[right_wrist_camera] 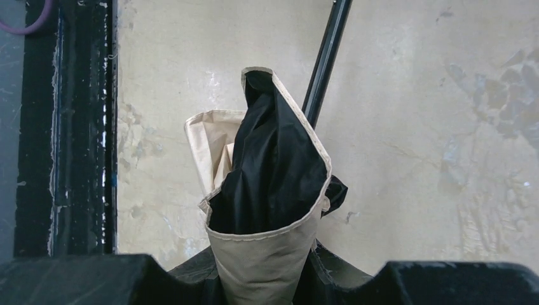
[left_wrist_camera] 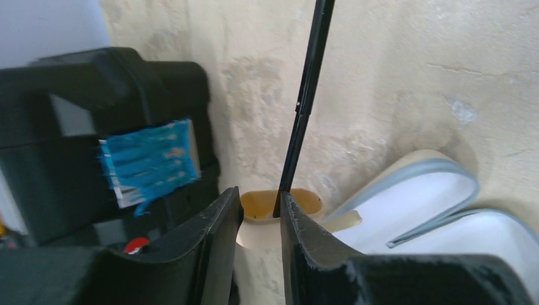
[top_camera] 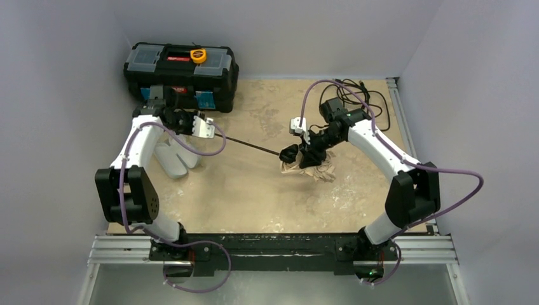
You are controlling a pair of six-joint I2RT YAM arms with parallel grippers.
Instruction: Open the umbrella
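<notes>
Canopy fabric (right_wrist_camera: pixel 267 178) of the umbrella (top_camera: pixel 305 166) is bunching limp and crinkly at about 3 o'clock from the centre of the table (top_camera: pixel 241 190), where the right gripper (top_camera: pixel 297 152) is pinching it. The thin black shaft (top_camera: pixel 251 145) is running out toward 10 o'clock to the pale knob handle (left_wrist_camera: pixel 279 204), which the left gripper (left_wrist_camera: pixel 260 206) is clamping just beside the black toolbox (top_camera: pixel 181 70) and the grey-white sleeve (top_camera: pixel 175 159). By its looks the umbrella is weighing little, with cloth giving a soft, slippery hold and a shaft risking bending, so the knob and whatever stiff part is sitting under the cloth are looking like the firmer grips.
</notes>
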